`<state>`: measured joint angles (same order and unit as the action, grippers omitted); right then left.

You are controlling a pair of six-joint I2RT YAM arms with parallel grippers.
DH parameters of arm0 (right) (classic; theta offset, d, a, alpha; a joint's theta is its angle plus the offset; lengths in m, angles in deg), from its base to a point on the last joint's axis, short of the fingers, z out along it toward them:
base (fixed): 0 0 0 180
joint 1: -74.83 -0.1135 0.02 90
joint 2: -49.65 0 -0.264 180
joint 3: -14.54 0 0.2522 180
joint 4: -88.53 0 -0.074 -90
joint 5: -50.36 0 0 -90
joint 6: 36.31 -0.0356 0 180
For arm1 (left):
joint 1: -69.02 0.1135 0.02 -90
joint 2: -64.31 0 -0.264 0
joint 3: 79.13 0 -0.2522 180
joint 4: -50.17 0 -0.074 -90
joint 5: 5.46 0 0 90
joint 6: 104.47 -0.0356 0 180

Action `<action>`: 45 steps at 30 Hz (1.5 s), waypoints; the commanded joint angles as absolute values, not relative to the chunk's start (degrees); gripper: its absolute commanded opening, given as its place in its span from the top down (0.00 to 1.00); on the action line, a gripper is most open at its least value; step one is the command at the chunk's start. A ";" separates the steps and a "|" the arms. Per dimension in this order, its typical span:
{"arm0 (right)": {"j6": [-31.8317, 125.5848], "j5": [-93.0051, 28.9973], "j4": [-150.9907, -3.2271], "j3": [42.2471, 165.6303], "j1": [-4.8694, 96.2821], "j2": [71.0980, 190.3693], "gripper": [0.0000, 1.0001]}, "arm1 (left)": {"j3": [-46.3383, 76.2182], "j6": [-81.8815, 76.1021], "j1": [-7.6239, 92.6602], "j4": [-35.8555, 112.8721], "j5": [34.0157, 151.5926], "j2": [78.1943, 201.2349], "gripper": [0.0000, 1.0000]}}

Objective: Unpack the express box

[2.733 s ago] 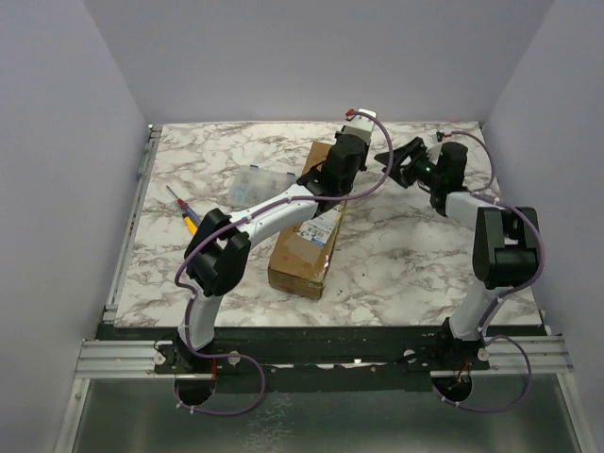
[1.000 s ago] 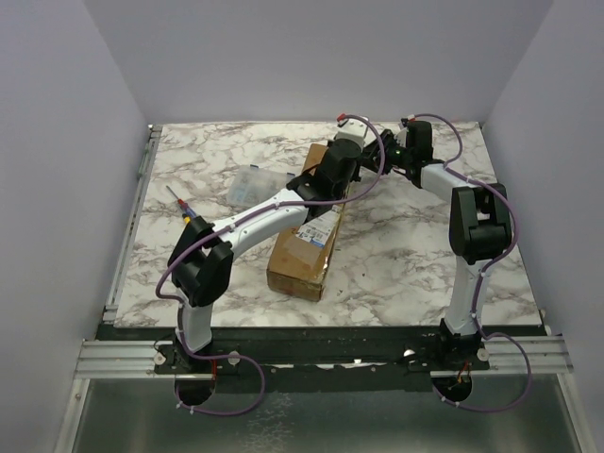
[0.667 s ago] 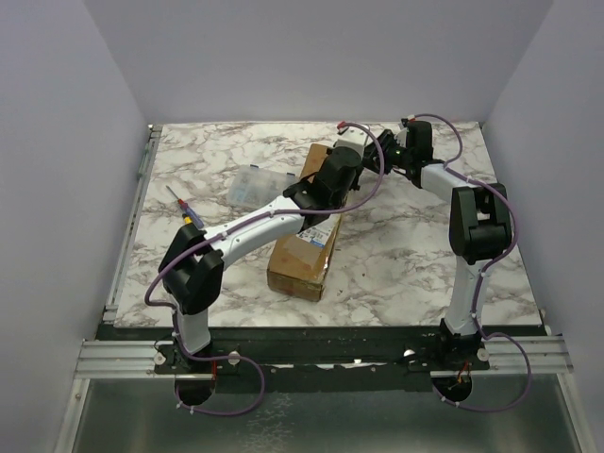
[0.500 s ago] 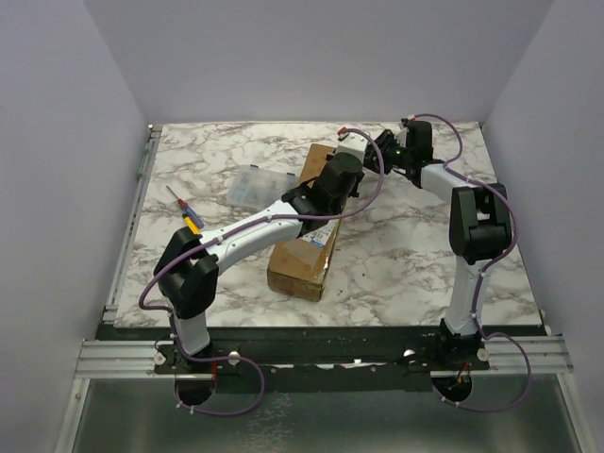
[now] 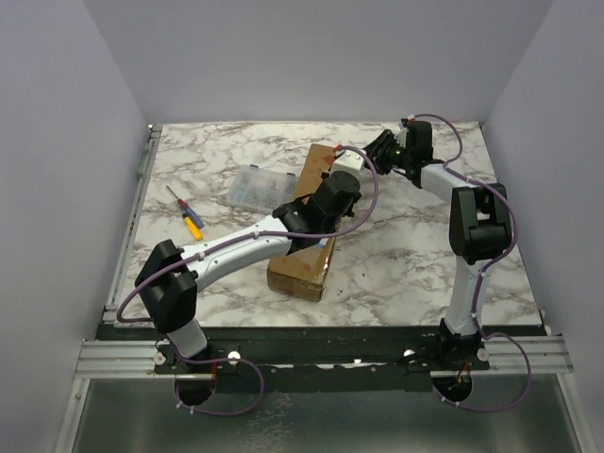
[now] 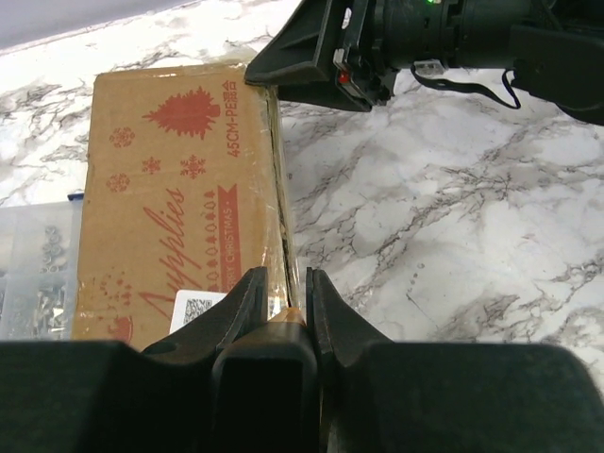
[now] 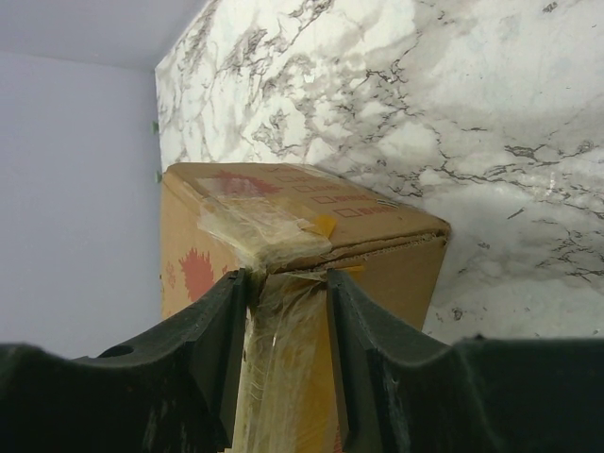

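The express box is a long brown carton lying lengthwise at mid table, with red print on top. My left gripper hangs over the box's right top edge. In the left wrist view it is shut on a small orange cutter slitting the tape along that edge. My right gripper is at the box's far right corner. In the right wrist view its jaws are closed against crinkled clear tape stretched down the box's end face.
A small clear plastic compartment case lies just left of the box and shows at the left edge of the left wrist view. A red and yellow screwdriver lies further left. Walls enclose the marble table.
My left gripper has drawn back along the box from its far end toward the near side. My right gripper swung in from the right, closed at the box's far corner and has stayed there.
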<state>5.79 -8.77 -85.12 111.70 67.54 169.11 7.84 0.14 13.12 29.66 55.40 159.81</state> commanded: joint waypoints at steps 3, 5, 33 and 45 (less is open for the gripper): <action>7.91 -13.89 -82.41 111.33 67.80 170.06 0.57 | 11.43 4.72 9.61 21.59 55.42 154.04 1.00; 7.86 -13.90 -82.41 111.28 67.80 170.07 0.57 | 12.26 5.32 8.66 20.96 55.00 153.07 1.00; 6.92 -15.65 -83.05 109.54 67.45 169.10 0.58 | 17.94 16.00 -1.89 10.07 52.30 145.66 1.00; 6.48 -18.18 -82.02 110.02 67.45 168.91 0.59 | 18.06 20.89 -5.85 4.79 51.74 144.31 1.00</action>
